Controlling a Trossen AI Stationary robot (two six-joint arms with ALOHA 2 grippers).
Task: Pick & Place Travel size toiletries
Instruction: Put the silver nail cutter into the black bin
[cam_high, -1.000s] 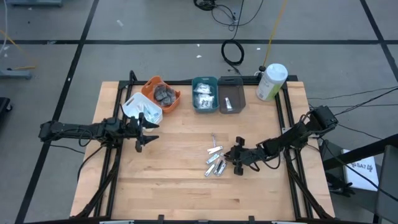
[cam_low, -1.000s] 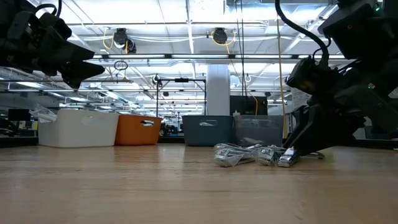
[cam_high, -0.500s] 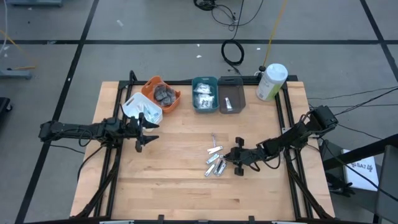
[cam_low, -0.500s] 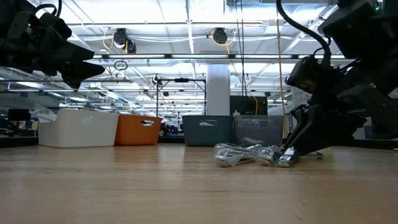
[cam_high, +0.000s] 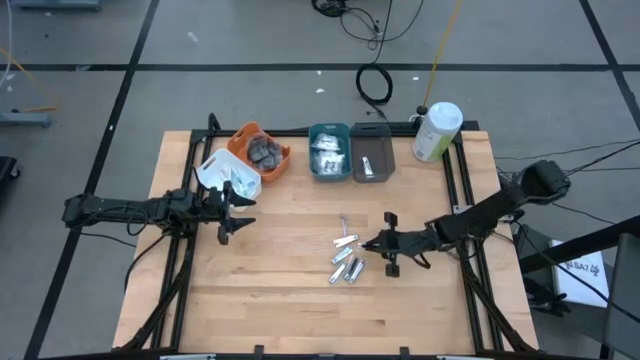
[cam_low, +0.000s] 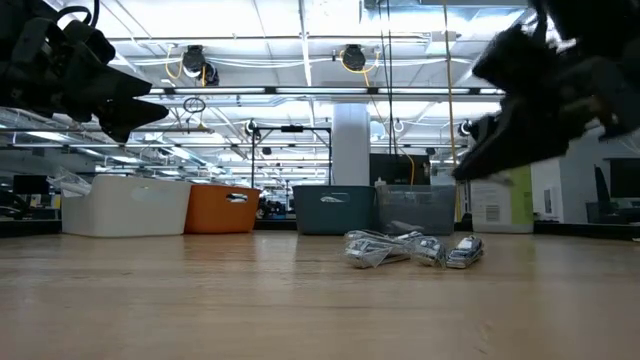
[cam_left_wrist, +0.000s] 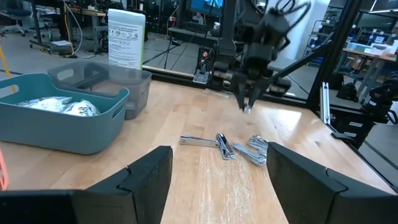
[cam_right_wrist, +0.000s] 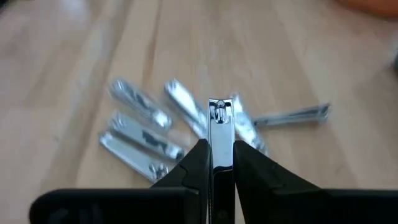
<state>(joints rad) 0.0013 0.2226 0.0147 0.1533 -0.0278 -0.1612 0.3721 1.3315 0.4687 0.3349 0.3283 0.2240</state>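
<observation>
The desk (cam_high: 290, 290) was pale, matt, grained wood. The clippers (cam_right_wrist: 217, 134) in the right tool (cam_right_wrist: 217, 163) were polished, glossy metal, like those lying loose (cam_high: 346, 262). The bins (cam_left_wrist: 59, 127) looked smooth, matt plastic.

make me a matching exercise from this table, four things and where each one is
Things:
1. orange bin
2. bottle
3. right gripper
4. left gripper

Places or states:
a. far right corner of the table
b. shut on a silver clipper, above the pile
c. holds dark grey discs
d. open, beside the white bin

Pairs: 1-c, 2-a, 3-b, 4-d
</observation>
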